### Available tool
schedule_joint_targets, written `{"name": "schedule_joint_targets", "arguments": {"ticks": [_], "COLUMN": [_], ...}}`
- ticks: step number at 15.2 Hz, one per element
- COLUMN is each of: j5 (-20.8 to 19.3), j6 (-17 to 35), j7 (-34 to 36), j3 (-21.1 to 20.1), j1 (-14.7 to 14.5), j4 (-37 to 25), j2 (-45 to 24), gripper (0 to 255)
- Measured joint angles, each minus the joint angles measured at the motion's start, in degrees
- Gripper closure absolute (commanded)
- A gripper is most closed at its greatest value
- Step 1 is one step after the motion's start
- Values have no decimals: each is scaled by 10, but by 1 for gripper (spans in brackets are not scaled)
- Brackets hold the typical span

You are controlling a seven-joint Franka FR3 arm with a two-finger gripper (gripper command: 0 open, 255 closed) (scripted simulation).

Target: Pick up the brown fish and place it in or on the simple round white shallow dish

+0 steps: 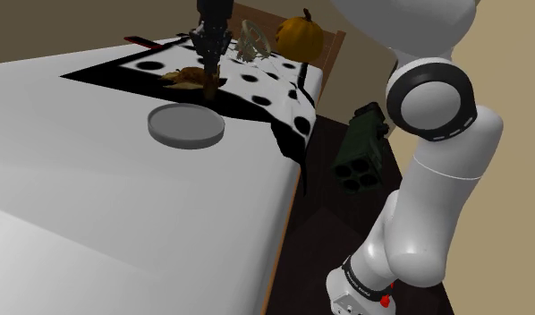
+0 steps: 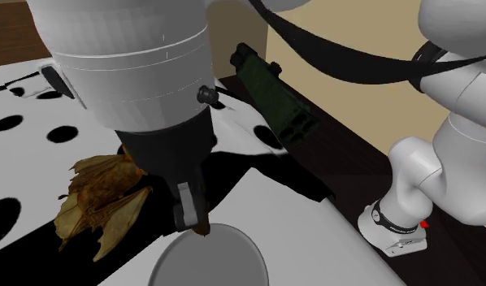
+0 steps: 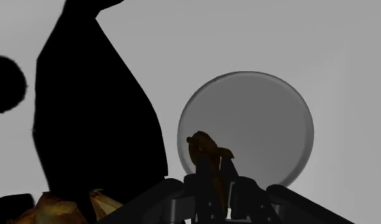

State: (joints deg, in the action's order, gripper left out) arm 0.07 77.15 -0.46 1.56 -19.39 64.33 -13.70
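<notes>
The white table (image 1: 123, 224) is the largest thing in the shoulder view. A black-and-white spotted cloth (image 1: 275, 89) covers its far end, an orange pumpkin (image 1: 299, 34) sits beyond that, and a dark green box (image 1: 362, 148) lies on the dark floor (image 1: 346, 242) alongside. The shallow round pale-grey dish (image 1: 186, 125) rests on bare table at the cloth's edge, with a crumpled brown leafy thing (image 2: 99, 195) on the cloth nearby. Just beside the dish, the gripper (image 1: 209, 79) has its jaws clamped on the brown fish (image 3: 207, 156), whose long axis runs along the fingers, roughly upright, with its free end pointing down toward the dish's rim.
</notes>
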Motion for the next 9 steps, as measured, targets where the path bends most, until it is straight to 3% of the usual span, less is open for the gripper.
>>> {"name": "schedule_joint_targets", "arguments": {"ticks": [4,9], "j5": [-4,-4], "j6": [-14,24], "j7": [50,62], "j3": [-18,-22], "j1": [-33,-41], "j4": [-43,15], "j2": [-29,-9], "gripper": [255,255]}}
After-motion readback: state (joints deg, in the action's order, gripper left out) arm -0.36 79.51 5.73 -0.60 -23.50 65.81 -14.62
